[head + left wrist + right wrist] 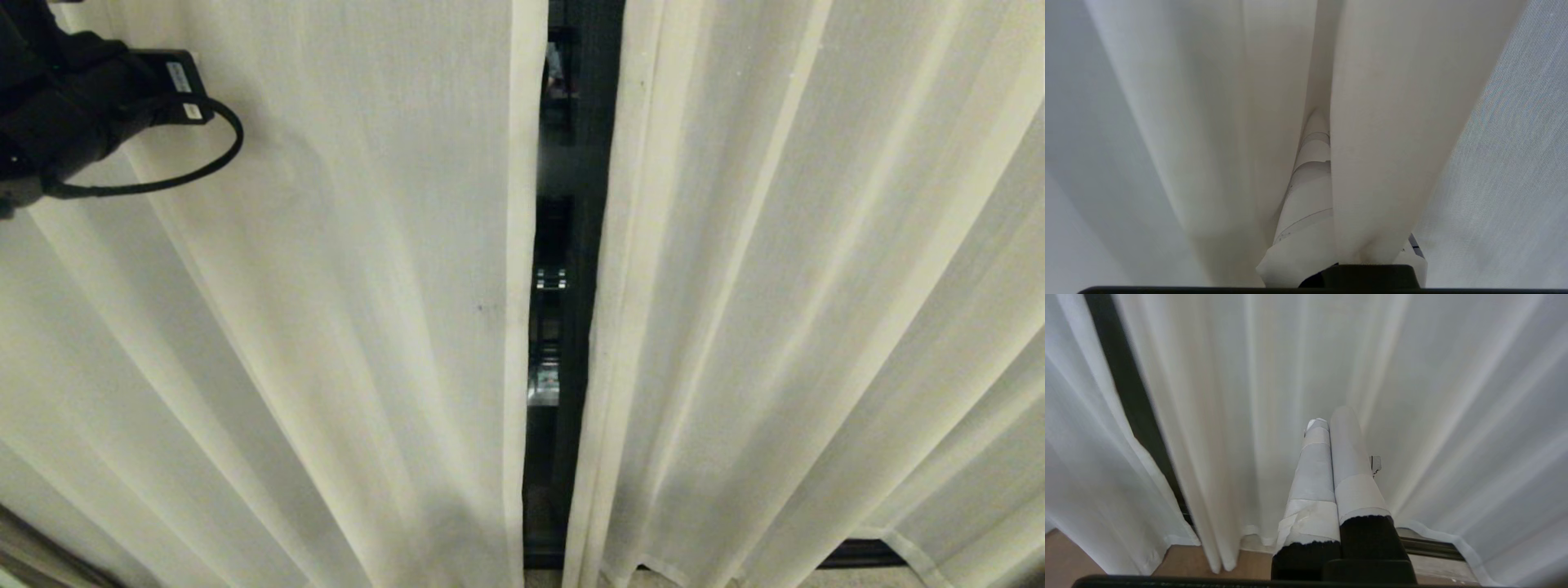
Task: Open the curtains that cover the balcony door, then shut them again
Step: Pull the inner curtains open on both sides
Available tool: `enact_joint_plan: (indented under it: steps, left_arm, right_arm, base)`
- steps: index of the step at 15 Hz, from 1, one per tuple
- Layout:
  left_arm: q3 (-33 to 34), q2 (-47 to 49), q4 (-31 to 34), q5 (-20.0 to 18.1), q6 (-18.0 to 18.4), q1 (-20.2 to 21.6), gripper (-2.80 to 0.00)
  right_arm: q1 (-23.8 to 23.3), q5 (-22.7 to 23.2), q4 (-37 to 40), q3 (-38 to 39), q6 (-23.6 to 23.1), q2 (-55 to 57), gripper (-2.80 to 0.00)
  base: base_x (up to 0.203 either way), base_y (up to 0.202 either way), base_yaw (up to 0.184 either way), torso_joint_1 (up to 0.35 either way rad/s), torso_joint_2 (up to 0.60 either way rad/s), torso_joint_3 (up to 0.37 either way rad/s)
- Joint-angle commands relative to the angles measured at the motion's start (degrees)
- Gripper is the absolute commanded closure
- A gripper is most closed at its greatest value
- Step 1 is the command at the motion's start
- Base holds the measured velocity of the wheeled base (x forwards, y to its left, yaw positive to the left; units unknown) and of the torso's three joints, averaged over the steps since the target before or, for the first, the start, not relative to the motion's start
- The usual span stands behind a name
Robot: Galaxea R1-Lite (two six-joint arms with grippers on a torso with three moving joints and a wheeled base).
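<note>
Two cream-white curtains hang side by side: a left panel and a right panel. A narrow gap between them shows the dark balcony door. My left arm reaches in at the upper left, in front of the left panel. In the left wrist view my left gripper is shut on a fold of curtain, which covers one finger; the other tape-wrapped finger shows. My right gripper is shut in front of the right panel.
The door's lower frame shows under the right panel's hem. In the right wrist view a dark strip of door frame runs between the panels, the wooden floor lies below, and the door track runs along the hem.
</note>
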Motion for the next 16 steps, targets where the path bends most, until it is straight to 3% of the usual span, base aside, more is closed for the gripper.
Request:
enact_joint_plan:
  steps: [1,16]
  left_arm:
    - [0.13,-0.14,-0.16,0.09,0.05,0.03,0.00]
    - [1.32,-1.54,-0.16,0.09,-1.57,2.23,0.00]
  right_arm:
    - [0.01,0.04,0.00,0.01,-0.07,0.09,0.00]
    - [0.01,0.04,0.00,0.01,-0.07,0.09,0.00]
  base:
    - [0.000,0.190,-0.003,0.004,0.01,0.007]
    - [0.000,0.192,0.001,0.002,0.00,0.002]
